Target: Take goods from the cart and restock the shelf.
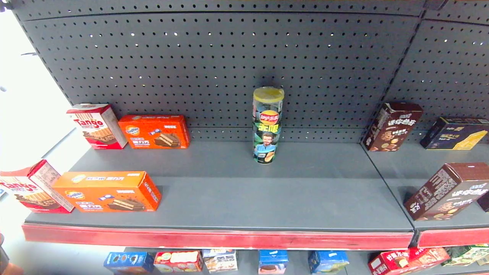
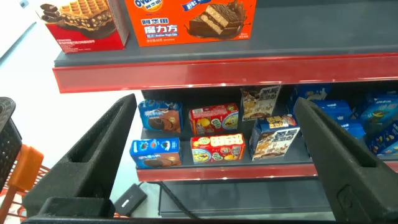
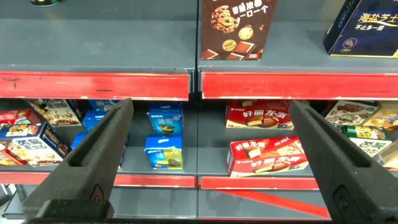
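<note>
A tall chips can [image 1: 267, 125] with a yellow lid stands upright at the back middle of the grey shelf [image 1: 237, 198], against the pegboard. My left gripper [image 2: 217, 162] is open and holds nothing; it hangs low in front of the shelf's red edge [image 2: 224, 71], facing the lower shelf's small boxes. My right gripper [image 3: 217, 162] is open too, with nothing between its fingers, facing the red shelf edges [image 3: 298, 85] farther right. An orange and black corner of the cart [image 2: 15, 162] shows beside the left gripper.
Orange wafer boxes [image 1: 109, 191] and red-white wafer boxes [image 1: 30, 187] stand on the shelf's left, brown cookie boxes [image 1: 445, 191] on the right section. Blue and red snack boxes [image 2: 211, 134] fill the lower shelf. The shelf's middle and front lie bare.
</note>
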